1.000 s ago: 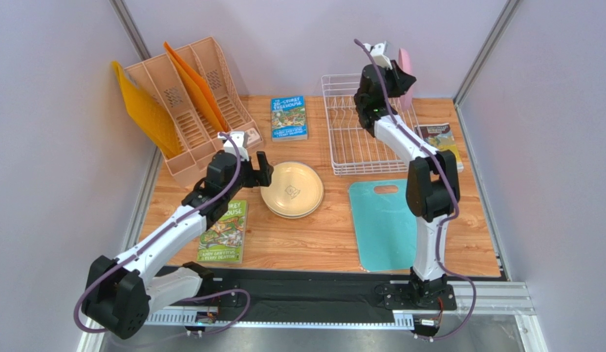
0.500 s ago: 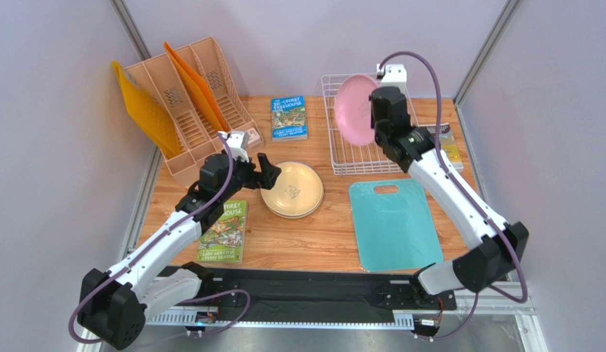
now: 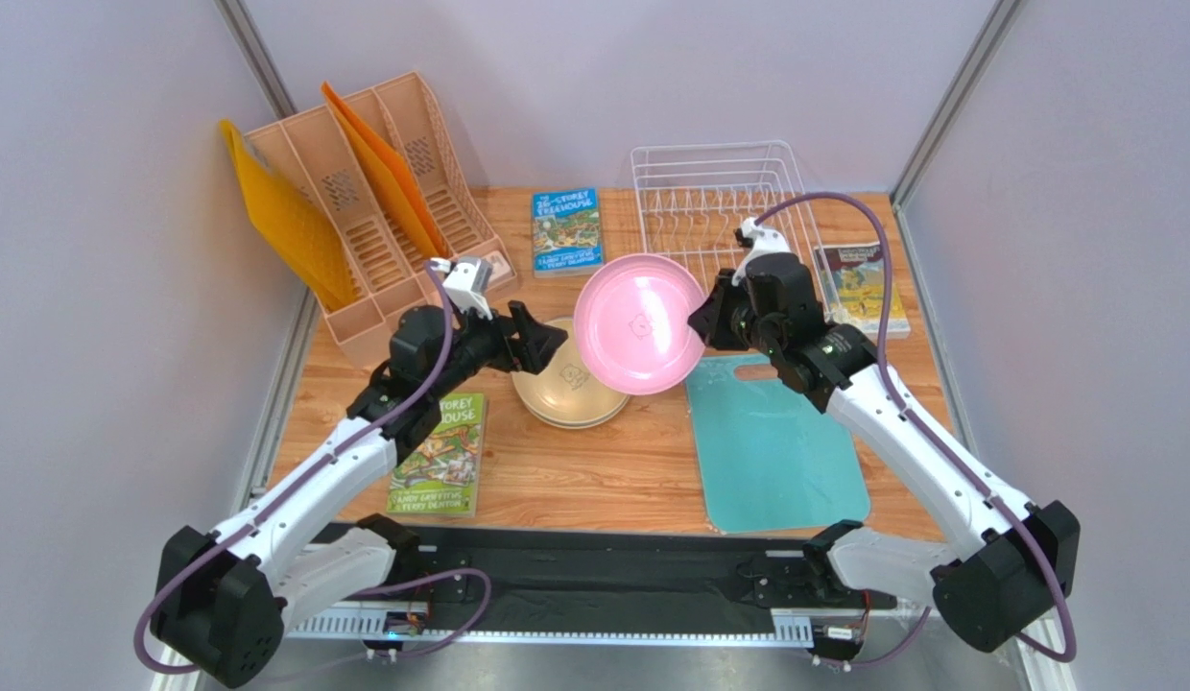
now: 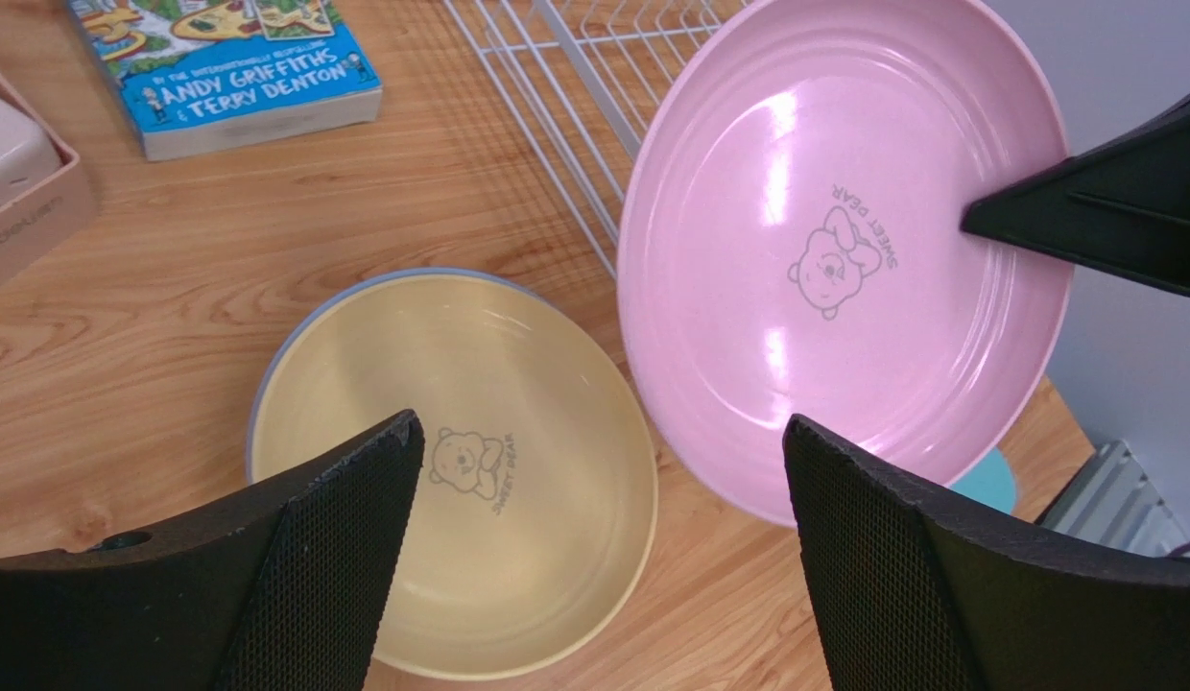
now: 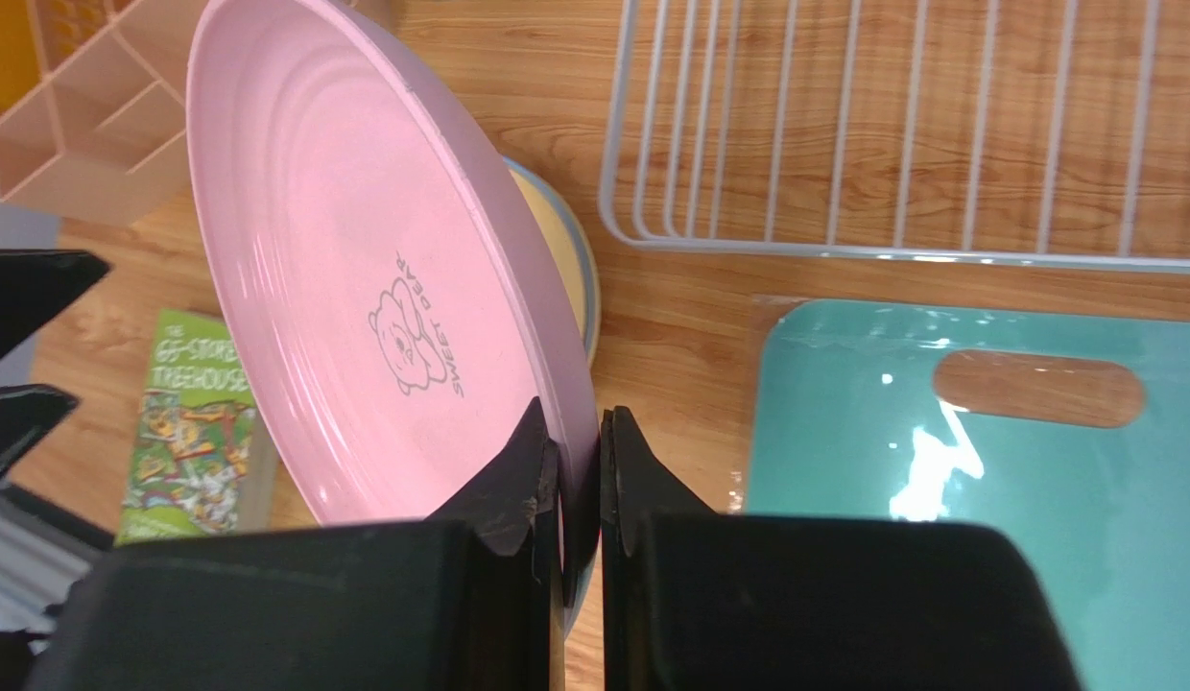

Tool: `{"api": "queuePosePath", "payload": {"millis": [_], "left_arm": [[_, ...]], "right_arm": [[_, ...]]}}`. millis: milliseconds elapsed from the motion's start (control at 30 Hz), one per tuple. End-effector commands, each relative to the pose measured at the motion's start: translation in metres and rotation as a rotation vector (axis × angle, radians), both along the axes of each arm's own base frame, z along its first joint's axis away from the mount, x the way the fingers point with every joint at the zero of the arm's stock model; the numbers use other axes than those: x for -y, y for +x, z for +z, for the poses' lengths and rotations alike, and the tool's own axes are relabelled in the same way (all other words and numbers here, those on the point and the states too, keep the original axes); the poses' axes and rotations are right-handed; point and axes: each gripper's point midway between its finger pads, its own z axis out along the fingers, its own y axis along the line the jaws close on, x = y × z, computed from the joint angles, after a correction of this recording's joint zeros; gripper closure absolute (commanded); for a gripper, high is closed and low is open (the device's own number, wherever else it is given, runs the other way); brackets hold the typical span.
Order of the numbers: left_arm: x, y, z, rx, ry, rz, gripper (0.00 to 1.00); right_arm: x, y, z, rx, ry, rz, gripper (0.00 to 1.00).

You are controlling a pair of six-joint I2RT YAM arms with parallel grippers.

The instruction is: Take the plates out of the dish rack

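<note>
The pink plate [image 3: 640, 323] hangs in the middle of the top view, off the table [image 3: 630, 482] and tilted up on edge, so that its hollow face with the small bear mark shows to the overhead camera and to both wrist cameras. The right gripper [image 3: 712, 320] is clamped on the plate's right rim. In the right wrist view its two black fingers [image 5: 517, 468] stand almost together at the lower centre of the frame, with only the thin rim between them and the rest of the plate rising toward the upper left.

The left gripper [image 3: 536, 339] sits just left of the plate in the top view, its jaws spread wide. In the left wrist view the plate fills the upper right, beyond and between the two mesh-faced fingers, and neither finger touches it.

Below the pink plate, left of centre, a cream-yellow plate [image 3: 555, 399] lies flat on the wood, partly covered by the pink one. A light-blue rim [image 5: 588, 281] shows under it.

The dish rack [image 3: 702, 147] stands at the upper right of the top view, behind the right gripper and partly hidden by the plate. The teal cutting board [image 3: 774, 446] lies at the lower right, below that gripper.
</note>
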Motion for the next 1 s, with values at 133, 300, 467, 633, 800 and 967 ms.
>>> {"api": "queuePosePath", "payload": {"millis": [133, 300, 467, 633, 800, 967], "left_arm": [[0.025, 0.001, 0.003, 0.012, -0.04, -0.06, 0.05], [0.033, 0.003, -0.001, 0.003, -0.038, -0.067, 0.25], [0.035, 0.006, -0.005, -0.022, -0.029, -0.058, 0.77], [0.029, 0.007, -0.013, -0.037, 0.003, -0.026, 1.0], [0.017, 0.01, -0.016, -0.033, 0.049, 0.024, 1.0], [0.002, 0.012, -0.022, -0.042, 0.101, 0.093, 1.0]], "right_arm": [[-0.039, -0.01, 0.048, 0.074, 0.262, 0.116, 0.97], [-0.046, -0.015, 0.044, 0.055, 0.298, 0.149, 0.95], [-0.052, -0.018, 0.043, 0.041, 0.33, 0.17, 0.95], [-0.051, -0.015, 0.035, 0.026, 0.311, 0.161, 0.85], [-0.045, -0.013, 0.029, 0.026, 0.286, 0.126, 0.5], [-0.028, -0.007, 0.024, 0.038, 0.206, 0.058, 0.26]]}}
